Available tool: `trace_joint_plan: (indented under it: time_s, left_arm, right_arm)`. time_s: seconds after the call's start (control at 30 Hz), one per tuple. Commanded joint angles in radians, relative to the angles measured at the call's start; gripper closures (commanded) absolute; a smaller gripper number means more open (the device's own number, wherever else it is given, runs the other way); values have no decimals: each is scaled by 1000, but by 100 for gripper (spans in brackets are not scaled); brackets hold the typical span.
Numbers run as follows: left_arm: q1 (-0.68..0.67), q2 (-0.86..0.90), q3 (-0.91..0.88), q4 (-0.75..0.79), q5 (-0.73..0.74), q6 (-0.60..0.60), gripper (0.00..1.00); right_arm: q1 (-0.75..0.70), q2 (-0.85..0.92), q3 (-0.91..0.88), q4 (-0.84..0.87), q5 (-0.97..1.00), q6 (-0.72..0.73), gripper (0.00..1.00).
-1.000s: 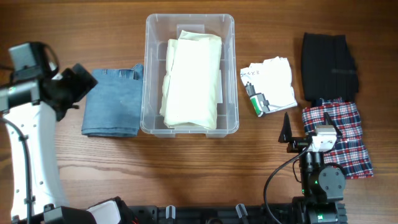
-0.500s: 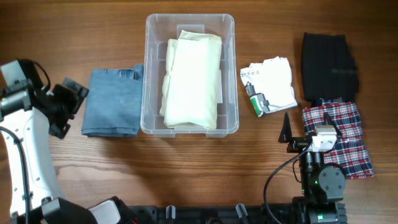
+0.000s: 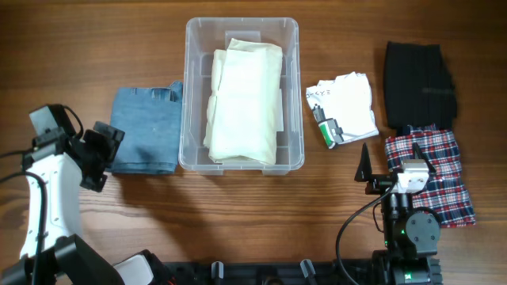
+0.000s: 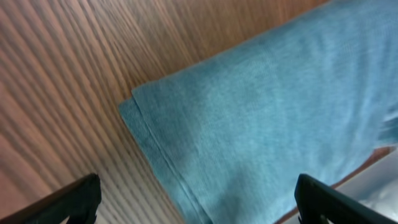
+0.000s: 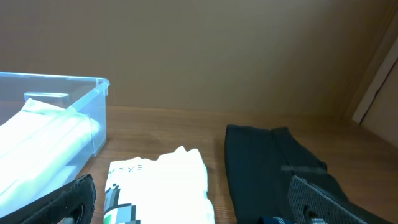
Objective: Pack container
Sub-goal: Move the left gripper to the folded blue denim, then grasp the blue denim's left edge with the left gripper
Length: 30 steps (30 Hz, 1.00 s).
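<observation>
The clear plastic container (image 3: 192, 47) stands at the table's middle back with a folded cream cloth (image 3: 244, 103) inside; its corner shows in the right wrist view (image 5: 93, 87). Folded blue jeans (image 3: 144, 141) lie just left of it. My left gripper (image 3: 104, 150) is open and empty at the jeans' lower left corner; the left wrist view shows the blue denim (image 4: 261, 118) between its fingers (image 4: 196, 202). My right gripper (image 3: 392, 168) is open and empty near the front right, above the plaid cloth's edge.
A white printed shirt (image 3: 343, 108) lies right of the container, also in the right wrist view (image 5: 158, 186). A black folded garment (image 3: 420, 83) lies at the far right, seen too in the right wrist view (image 5: 267, 165). A red plaid cloth (image 3: 436, 170) lies below it.
My left arm has swung down and toward the front, bringing its open gripper to the jeans' lower left corner. The right arm has not moved.
</observation>
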<state>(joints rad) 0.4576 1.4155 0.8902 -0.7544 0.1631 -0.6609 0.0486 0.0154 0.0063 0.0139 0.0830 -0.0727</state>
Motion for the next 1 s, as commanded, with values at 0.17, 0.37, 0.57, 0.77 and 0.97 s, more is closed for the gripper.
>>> trace_joint_plan:
  time_s: [0.17, 0.37, 0.57, 0.77, 0.97]
  left_arm:
    - [6, -13, -156, 155, 35, -36, 0]
    - [6, -13, -199, 223, 31, -84, 0]
    - [6, -13, -228, 292, 27, -112, 0]
    - [5, 0, -237, 315, 27, -140, 0]
    - [5, 43, -253, 359, 26, -187, 0]
  right_arm:
    - [-3, -4, -1, 3, 5, 9, 0]
    - [-3, -4, -1, 3, 5, 9, 0]
    - [-3, -4, -1, 3, 5, 9, 1]
    - [-3, -4, -1, 3, 5, 9, 0]
    - [-3, -4, -1, 3, 5, 8, 0]
